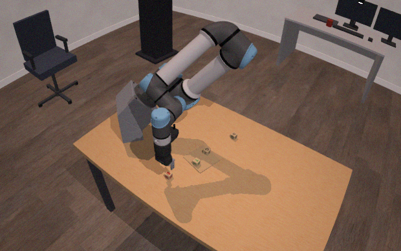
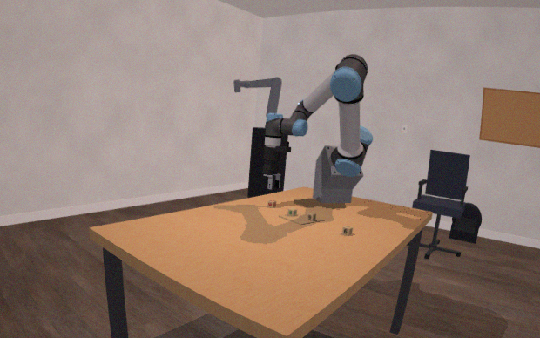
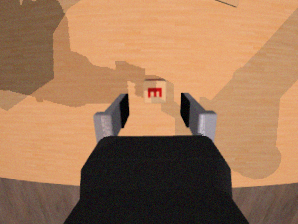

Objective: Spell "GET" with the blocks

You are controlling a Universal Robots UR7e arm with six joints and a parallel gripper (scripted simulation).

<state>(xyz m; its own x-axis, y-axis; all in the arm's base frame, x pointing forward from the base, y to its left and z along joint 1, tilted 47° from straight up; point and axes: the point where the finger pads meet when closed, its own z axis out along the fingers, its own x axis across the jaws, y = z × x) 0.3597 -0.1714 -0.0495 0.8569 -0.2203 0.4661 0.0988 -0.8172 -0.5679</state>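
Note:
A block with a red letter E (image 1: 168, 175) (image 2: 272, 203) (image 3: 154, 91) lies on the table off the mat, its letter turned sideways in the wrist view. My gripper (image 1: 172, 165) (image 2: 273, 182) (image 3: 154, 103) is open and empty and hangs above this block, pointing down, with the block showing between the fingertips. The thin mat (image 1: 204, 167) (image 2: 301, 220) lies a short way off. It carries a green-lettered block (image 1: 196, 161) (image 2: 292, 212) and a dark-lettered block (image 1: 206, 151) (image 2: 312, 216). I cannot read their letters.
A fourth block (image 1: 233, 136) (image 2: 347, 231) lies alone on the table beyond the mat. The robot's grey base (image 1: 129, 113) (image 2: 333, 183) stands at the table's edge. The arm's shadow falls across the table.

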